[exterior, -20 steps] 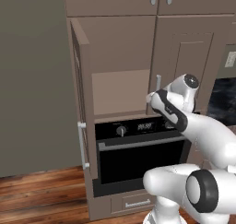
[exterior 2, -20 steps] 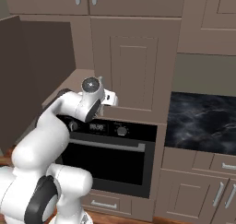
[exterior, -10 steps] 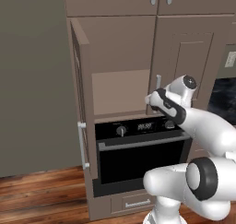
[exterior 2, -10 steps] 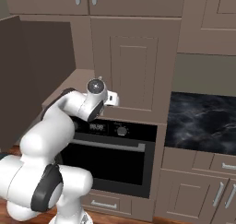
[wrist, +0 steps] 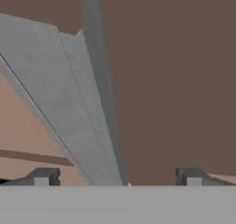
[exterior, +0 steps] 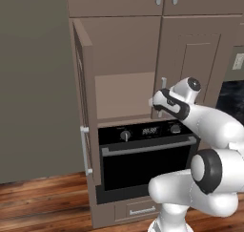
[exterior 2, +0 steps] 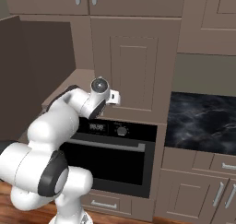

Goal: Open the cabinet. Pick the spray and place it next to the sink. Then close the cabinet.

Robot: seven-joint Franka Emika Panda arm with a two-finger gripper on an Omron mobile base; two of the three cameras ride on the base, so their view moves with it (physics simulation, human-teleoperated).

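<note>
We saw the cabinet [exterior: 143,78] with its left door [exterior: 86,102] swung wide open toward us, edge-on in the left base view, and its right door [exterior: 193,64] shut. The tan interior [exterior: 125,95] was bare where we could see it; we could not spot the spray. The gripper [exterior: 156,103] sat at the lower left corner of the shut right door, right by its silver bar handle [exterior: 163,85], just above the black oven [exterior: 143,152]. In the hand view the gripper's two dark fingertips [wrist: 41,177] stood far apart, spread wide with nothing between them, and the grey door handle ran up between them. In the right base view the hand [exterior 2: 112,97] was against the door panel [exterior 2: 133,66], with dark counter [exterior 2: 203,121] off to the right.
</note>
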